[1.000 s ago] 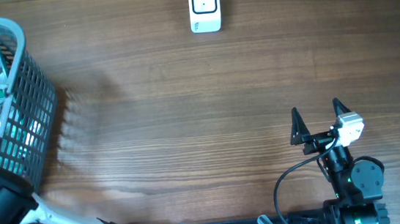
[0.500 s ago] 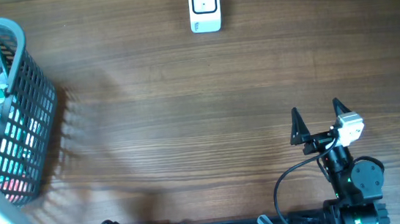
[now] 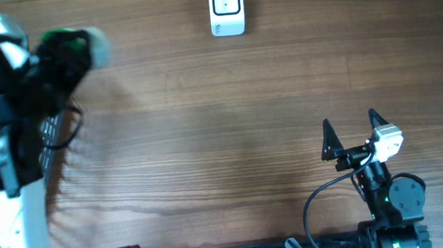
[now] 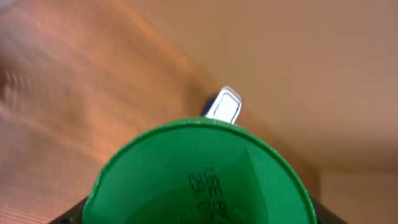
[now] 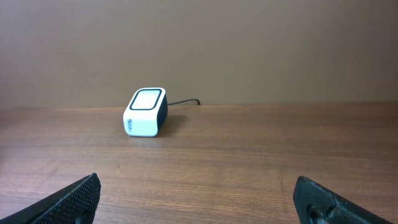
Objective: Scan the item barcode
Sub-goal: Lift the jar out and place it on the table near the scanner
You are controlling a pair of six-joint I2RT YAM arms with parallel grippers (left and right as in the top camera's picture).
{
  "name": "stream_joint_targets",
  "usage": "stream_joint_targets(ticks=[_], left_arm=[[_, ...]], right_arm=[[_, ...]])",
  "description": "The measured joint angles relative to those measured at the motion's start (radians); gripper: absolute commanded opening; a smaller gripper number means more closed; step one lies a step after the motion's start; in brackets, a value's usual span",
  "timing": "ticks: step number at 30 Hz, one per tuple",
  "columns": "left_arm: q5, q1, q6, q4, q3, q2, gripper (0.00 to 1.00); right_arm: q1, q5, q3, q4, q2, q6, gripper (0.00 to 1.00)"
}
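My left gripper (image 3: 56,58) hangs high over the table's far left, blurred, shut on a round green item (image 3: 68,41). In the left wrist view that green item (image 4: 199,180) fills the lower frame, dark print on its face, with a dark finger (image 4: 67,218) at its edge. No barcode is legible. The white scanner (image 3: 226,8) stands at the table's back middle, apart from the item; it also shows as a scanner (image 4: 224,106) just past the green rim and as a scanner (image 5: 145,112) on the wood. My right gripper (image 3: 351,134) rests open and holds nothing.
A grey mesh basket (image 3: 48,149) at the far left is almost fully covered by my left arm. The scanner's cable (image 5: 183,102) runs off behind it. Brown wooden table (image 3: 221,124) lies between the two arms.
The left arm has risen out of the basket with the green item and now covers the basket. The right arm has not moved.
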Motion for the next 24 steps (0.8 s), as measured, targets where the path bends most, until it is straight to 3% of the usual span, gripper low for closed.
stream_joint_targets(ticks=[4, 11, 19, 24], left_arm=[[-0.076, -0.178, 0.018, -0.100, 0.000, 0.105, 0.59], [-0.114, -0.442, 0.019, -0.107, -0.002, 0.392, 0.59], [-0.248, -0.711, 0.025, -0.050, -0.002, 0.673, 0.59], [-0.434, -0.816, 0.026, 0.079, -0.002, 0.774, 0.59]], right_arm=[[0.000, 0.000, 0.000, 0.000, 0.000, 0.000, 1.00], [0.000, 0.000, 0.000, 0.000, 0.000, 0.000, 0.99], [0.000, 0.000, 0.000, 0.000, 0.000, 0.000, 1.00], [0.000, 0.000, 0.000, 0.000, 0.000, 0.000, 1.00]])
